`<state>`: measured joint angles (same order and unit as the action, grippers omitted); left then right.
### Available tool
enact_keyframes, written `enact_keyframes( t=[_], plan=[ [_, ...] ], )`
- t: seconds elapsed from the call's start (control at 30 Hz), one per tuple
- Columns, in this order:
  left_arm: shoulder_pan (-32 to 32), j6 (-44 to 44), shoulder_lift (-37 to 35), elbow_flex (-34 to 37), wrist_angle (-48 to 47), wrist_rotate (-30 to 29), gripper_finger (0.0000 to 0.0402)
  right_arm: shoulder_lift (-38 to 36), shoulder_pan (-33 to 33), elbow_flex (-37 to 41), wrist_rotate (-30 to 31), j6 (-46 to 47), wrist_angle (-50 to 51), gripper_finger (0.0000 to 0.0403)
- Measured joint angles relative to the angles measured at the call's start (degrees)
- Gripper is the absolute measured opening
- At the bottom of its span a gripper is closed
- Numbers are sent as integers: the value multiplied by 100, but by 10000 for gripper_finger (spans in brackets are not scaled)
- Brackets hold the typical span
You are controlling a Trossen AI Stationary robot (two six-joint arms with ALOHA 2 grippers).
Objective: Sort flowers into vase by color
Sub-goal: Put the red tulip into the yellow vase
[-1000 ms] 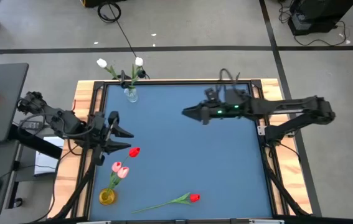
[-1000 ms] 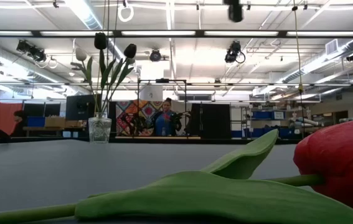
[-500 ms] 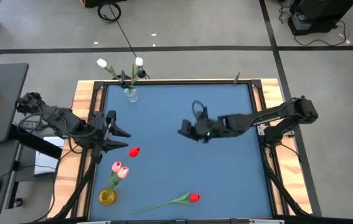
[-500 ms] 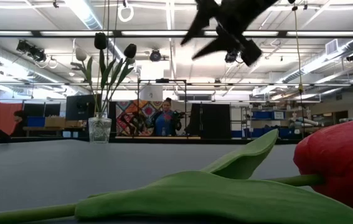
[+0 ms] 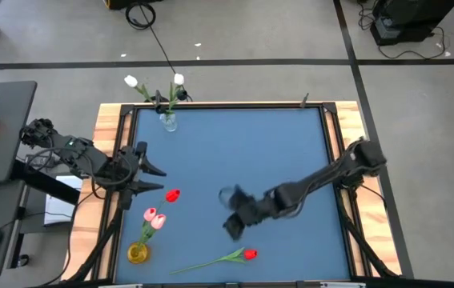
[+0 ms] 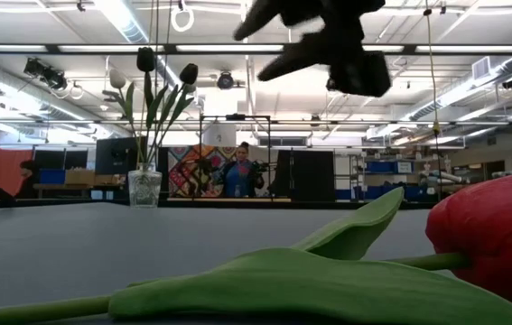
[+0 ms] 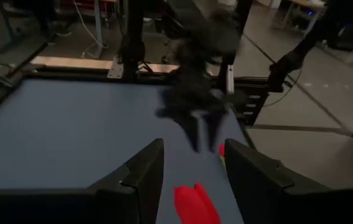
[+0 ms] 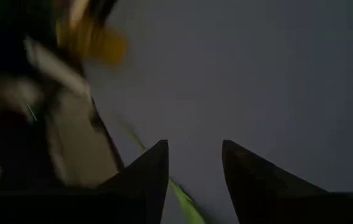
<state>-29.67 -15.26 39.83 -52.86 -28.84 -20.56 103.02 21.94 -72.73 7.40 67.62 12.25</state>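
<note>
**Sort mostly done, one red tulip loose on the table**

Done so far, as it looks: clear vase (image 5: 168, 122) at the far left corner of the table (image 5: 291, 136) holds white and dark tulips (image 5: 178, 79) (the dark heads only read in the low view). Yellow vase (image 5: 138, 253) at the near left corner holds pink tulips (image 5: 154, 218).

Left, by my read: red tulip (image 5: 248, 254) lying flat along the near edge, stem pointing toward the yellow vase. A 2nd red tulip head (image 5: 172, 194) sits just in front of the left gripper (image 5: 158, 178); can't tell if it's in a vase or held by anything.

Right gripper (image 5: 232, 216) is over the near-middle of the table, above and just short of the loose red tulip. Fingers apart, nothing between them in its wrist view; green stem (image 8: 185, 202) shows just beyond the tips.

Left gripper is at the left edge, fingers part open, holding nothing I can see.

Obstacles: none between right gripper and the tulip. Flat thin stem looks like the hard part of the pick. Pink tulips lean over near the stem's end, so watch clearance there. Person (image 6: 240, 171) visible far behind the table, well away.
</note>
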Motion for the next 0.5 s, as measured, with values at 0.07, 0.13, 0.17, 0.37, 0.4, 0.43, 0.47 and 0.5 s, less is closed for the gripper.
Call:
enact_keyframes(
  t=[0.07, 0.13, 0.17, 0.37, 0.4, 0.43, 0.47, 0.5],
  plan=[
    [0, 140, -8, 0, 6, -104, 173, 403, 191, -322, -46, -997, 30, 158],
    [0, 189, -15, 0, 19, -254, 173, 779, 363, -588, -192, -1791, 49, 158],
    [0, 231, -15, 0, 21, -318, 173, 950, 431, -716, -240, -2061, 58, 158],
    [0, 454, -13, 0, 28, -677, 173, 1741, 669, -1236, -343, -2763, 122, 158],
    [0, 454, -13, 0, 30, -684, 173, 1846, 691, -1314, -414, -2959, 84, 158],
    [0, 454, -13, 0, 28, -684, 173, 1932, 715, -1387, -502, -3159, 28, 158],
    [0, 456, -10, 0, 28, -684, 173, 2012, 739, -1449, -584, -3324, 21, 158],
    [0, 455, -10, 0, 26, -684, 173, 2093, 768, -1514, -648, -3461, 56, 158]
  ],
)
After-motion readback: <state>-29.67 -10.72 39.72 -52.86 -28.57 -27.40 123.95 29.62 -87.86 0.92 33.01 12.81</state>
